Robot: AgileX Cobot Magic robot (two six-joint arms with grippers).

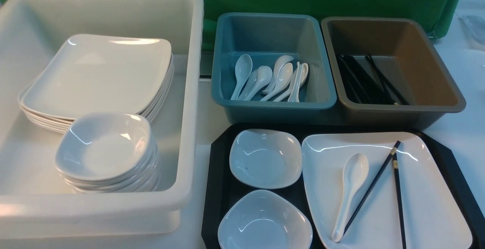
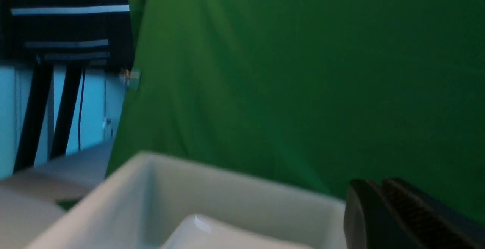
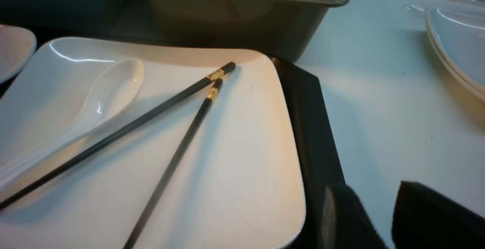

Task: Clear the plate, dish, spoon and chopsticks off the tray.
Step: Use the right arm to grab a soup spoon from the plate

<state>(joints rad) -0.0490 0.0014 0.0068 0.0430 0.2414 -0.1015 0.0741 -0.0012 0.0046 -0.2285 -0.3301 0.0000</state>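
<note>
Nearest: right gripper [image 3: 379,215], jaws parted with nothing between them, poised by the right rim of the tray [image 3: 307,127] where it meets the worktop [image 3: 379,90], just beside a corner of the plate [image 3: 246,158].

On the plate: chopsticks [image 3: 177,158], one pair. Their long axes run near to far, with the gold-banded thick ends almost touching at the far side and the thin tips splayed toward the robot. They lie to the robot's left of the right gripper, which is judged the nearer arm.

Spoon [image 1: 352,180]: further left on the plate, bowl at the far end, handle close beside one chopstick tip.

Near dish [image 1: 265,222] and far dish [image 1: 265,158]: on the tray, left of the plate.

Beyond the tray: brown tub [image 1: 416,52] holding chopsticks and blue tub [image 1: 265,33] holding spoons.

Far left: white tub [image 1: 94,10], with the left gripper [image 2: 380,203] by it, clenched and empty.
</note>
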